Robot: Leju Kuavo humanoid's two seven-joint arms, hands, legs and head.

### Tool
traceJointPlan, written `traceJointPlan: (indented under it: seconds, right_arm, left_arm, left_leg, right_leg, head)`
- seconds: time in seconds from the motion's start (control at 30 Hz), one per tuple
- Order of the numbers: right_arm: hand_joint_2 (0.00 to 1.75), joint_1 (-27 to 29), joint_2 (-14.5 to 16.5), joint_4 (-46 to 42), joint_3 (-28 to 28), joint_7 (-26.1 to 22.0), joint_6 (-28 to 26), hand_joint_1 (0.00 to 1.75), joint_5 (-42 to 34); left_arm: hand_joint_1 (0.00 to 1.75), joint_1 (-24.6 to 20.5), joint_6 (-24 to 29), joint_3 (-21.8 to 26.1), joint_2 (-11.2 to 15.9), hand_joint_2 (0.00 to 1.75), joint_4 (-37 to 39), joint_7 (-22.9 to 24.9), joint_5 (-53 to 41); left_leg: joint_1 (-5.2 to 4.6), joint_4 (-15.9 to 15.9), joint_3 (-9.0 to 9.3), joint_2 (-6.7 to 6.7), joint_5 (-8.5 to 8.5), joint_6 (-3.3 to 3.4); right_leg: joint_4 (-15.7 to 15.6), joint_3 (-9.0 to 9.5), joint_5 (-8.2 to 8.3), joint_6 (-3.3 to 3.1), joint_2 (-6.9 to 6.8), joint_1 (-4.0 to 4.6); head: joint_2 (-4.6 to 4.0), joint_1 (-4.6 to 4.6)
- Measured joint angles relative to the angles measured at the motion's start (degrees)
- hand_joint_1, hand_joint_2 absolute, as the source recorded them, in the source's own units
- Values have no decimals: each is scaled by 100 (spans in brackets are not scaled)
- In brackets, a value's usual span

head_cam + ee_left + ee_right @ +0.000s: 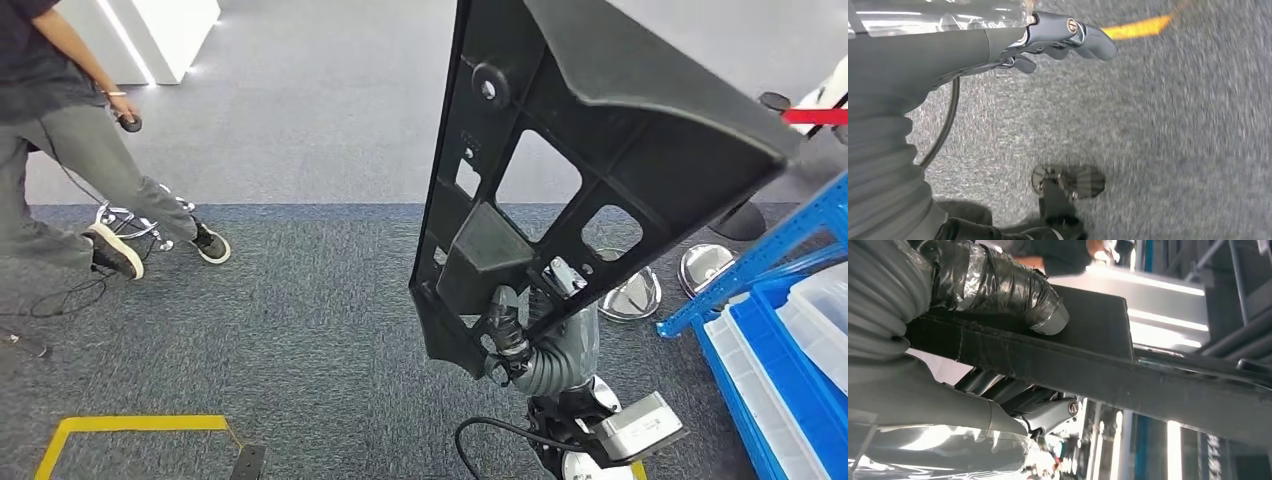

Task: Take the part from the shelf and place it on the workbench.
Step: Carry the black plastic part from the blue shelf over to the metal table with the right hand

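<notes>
The fingers [503,318] of the right hand [520,335] are clamping the lower edge of the part [560,170], a long black plastic panel with cut-out windows, and in the right wrist view the taped thumb [998,287] is pressing on one face of the panel while darker fingers [1048,412] are bearing on the other. The part is standing tall and tilted above that hand, off the blue shelf [770,330], which is standing off to the right with carpet between it and the part's lower end; no workbench is appearing yet. Gripping low at the edge is probably keeping the panel's bulk away from the body while it is being carried, though it is leaving a long, top-heavy lever that could swing. The left hand [1058,40] is hanging over the grey carpet [1173,150] with fingers curled in and nothing between them. On the shelf, clear bins [815,320] are lying in blue trays; what they are holding is too unclear to tell. A person [60,130] is stepping about well apart from the part, across the carpet.
</notes>
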Motion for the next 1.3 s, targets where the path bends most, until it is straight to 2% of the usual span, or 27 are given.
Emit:
traceJointPlan:
  seconds: [0.03,0.07,0.1,0.13,0.2,0.27,0.33,0.4,0.47,0.53,0.57,0.6,0.63,0.7,0.77,0.83,0.87,0.93,1.0,1.03,1.07,1.1,1.13,1.17,1.2,1.23,1.3]
  right_arm:
    - [175,9,-1,13,1,8,1,175,-2]
    - [175,14,-2,26,2,16,2,175,-4]
    - [175,16,-2,37,3,21,3,175,-6]
    - [175,15,-2,42,5,22,5,175,-8]
    - [175,10,-1,47,7,23,5,175,-13]
    - [175,9,1,55,10,26,7,175,-19]
    - [175,-4,5,62,16,32,21,175,-27]
    - [175,-50,15,69,38,49,39,175,-52]
    - [175,-104,22,80,71,73,48,175,-77]
    - [175,-126,24,107,100,83,42,175,-89]
    - [175,-127,24,127,110,77,36,175,-100]
    - [175,-128,24,148,117,61,31,175,-114]
    - [175,-130,24,165,123,41,32,175,-132]
    - [175,-142,24,185,139,0,41,175,-163]
    - [175,-160,24,203,153,-25,58,175,-192]
    - [175,-180,24,233,172,-36,81,175,-215]
    - [175,-193,23,250,187,-39,92,175,-222]
    - [175,-224,21,279,210,-48,105,175,-228]
    - [175,-230,15,297,212,-56,109,175,-230]
    - [175,-224,9,306,212,-58,109,175,-232]
    - [175,-216,1,318,212,-58,109,175,-233]
    - [175,-212,-5,330,212,-58,108,175,-235]
    - [175,-213,-9,339,212,-58,109,175,-237]
    - [175,-216,-11,343,212,-60,110,175,-245]
    - [175,-219,-11,347,212,-62,116,175,-268]
    - [175,-220,-11,347,212,-74,129,175,-314]
    - [175,-220,-12,347,212,-115,192,175,-466]
  left_arm:
    - [0,3,-1,-5,2,175,0,28,9]
    - [0,12,-2,-11,3,175,0,55,21]
    - [0,26,-7,-16,3,175,0,79,34]
    - [0,40,-11,-21,3,175,0,96,46]
    - [0,56,-20,-24,3,175,0,107,57]
    - [0,57,-22,-24,9,175,0,106,67]
    - [0,77,-21,-25,24,175,1,97,98]
    - [0,98,-23,-26,40,175,2,71,159]
    - [0,83,-35,-26,49,175,1,58,209]
    - [0,66,-51,-26,54,175,1,80,243]
    - [0,70,-55,-26,61,175,1,95,259]
    - [0,80,-59,-26,73,175,2,102,274]
    - [0,89,-61,-26,87,175,2,107,283]
    - [0,87,-67,-26,121,175,2,109,301]
    - [0,69,-72,-26,145,175,2,106,327]
    - [0,78,-78,-26,169,175,2,93,361]
    - [0,95,-81,-26,180,175,2,84,377]
    - [0,106,-93,-25,193,175,2,65,392]
    - [0,83,-104,-24,199,175,2,57,395]
    - [0,70,-108,-24,203,175,2,57,396]
    - [0,64,-111,-24,207,175,2,59,397]
    - [0,67,-116,-24,210,175,2,62,398]
    - [0,73,-124,-24,211,175,2,67,398]
    - [0,80,-134,-24,211,175,2,71,397]
    - [0,84,-144,-24,211,175,2,75,397]
    - [0,81,-153,-24,213,175,2,77,397]
    - [0,82,-163,-24,219,175,2,69,402]
  left_leg:
    - [-3,10,0,-75,-8,4]
    - [-5,25,0,-153,-19,2]
    - [-2,51,0,-235,-33,-8]
    - [4,90,-2,-316,-55,-27]
    - [11,201,-45,-467,-113,-88]
    - [21,279,-121,-586,-138,-158]
    - [47,279,-166,-675,-126,-230]
    - [41,420,-244,-486,-201,-297]
    - [34,962,-519,-138,-458,-352]
    - [59,1621,-886,11,-691,-389]
    - [66,1752,-972,35,-685,-394]
    - [68,1673,-947,53,-580,-389]
    - [65,1386,-808,85,-397,-371]
    - [16,620,-415,286,-91,-297]
    - [-46,237,-227,415,-19,-221]
    - [-66,194,-217,324,-30,-169]
    - [-54,149,-184,268,-18,-143]
    - [-18,44,-94,167,8,-83]
    - [-3,11,-53,56,7,-28]
    - [-8,18,-51,-9,-1,-7]
    - [-12,31,-49,-85,-11,5]
    - [-12,52,-45,-165,-26,4]
    - [-7,85,-43,-246,-47,-6]
    - [2,130,-43,-326,-76,-27]
    - [6,182,-55,-400,-108,-57]
    - [8,235,-80,-467,-136,-89]
    - [25,288,-138,-572,-157,-164]
  right_leg:
    - [242,-155,-42,2,25,3]
    - [312,-231,19,7,35,2]
    - [171,-204,183,11,47,-3]
    - [-140,-88,407,15,82,-14]
    - [-759,174,676,16,310,-52]
    - [-977,265,678,-3,486,-62]
    - [-1006,279,686,-62,412,-51]
    - [-1052,326,697,-132,287,-62]
    - [-1082,368,688,-180,147,-58]
    - [-1081,389,662,-205,-12,-41]
    - [-1079,401,647,-208,-86,-36]
    - [-1078,415,630,-204,-154,-33]
    - [-1078,436,613,-196,-216,-30]
    - [-1086,483,574,-165,-328,-15]
    - [-1110,516,547,-114,-417,3]
    - [-1163,561,533,-47,-502,17]
    - [-1167,589,510,-16,-494,13]
    - [-947,523,358,17,-299,11]
    - [-299,181,76,7,-52,9]
    - [41,-26,-26,5,-3,12]
    - [254,-179,-42,10,21,10]
    - [266,-239,54,17,34,6]
    - [58,-188,249,23,51,-3]
    - [-287,-66,472,28,100,-19]
    - [-611,63,622,32,213,-37]
    - [-851,164,704,30,324,-55]
    - [-988,227,678,1,460,-47]
  head:
    - [0,1]
    - [0,1]
    - [0,0]
    - [1,1]
    - [1,3]
    - [0,10]
    - [0,15]
    - [0,-19]
    - [0,-60]
    - [0,-69]
    - [0,-73]
    - [0,-73]
    - [0,-74]
    - [0,-73]
    - [0,-71]
    - [1,-70]
    - [1,-67]
    - [2,-46]
    - [1,-19]
    - [1,-13]
    - [0,-11]
    - [0,-11]
    - [0,-10]
    - [0,-8]
    - [0,-5]
    - [0,-5]
    - [0,4]
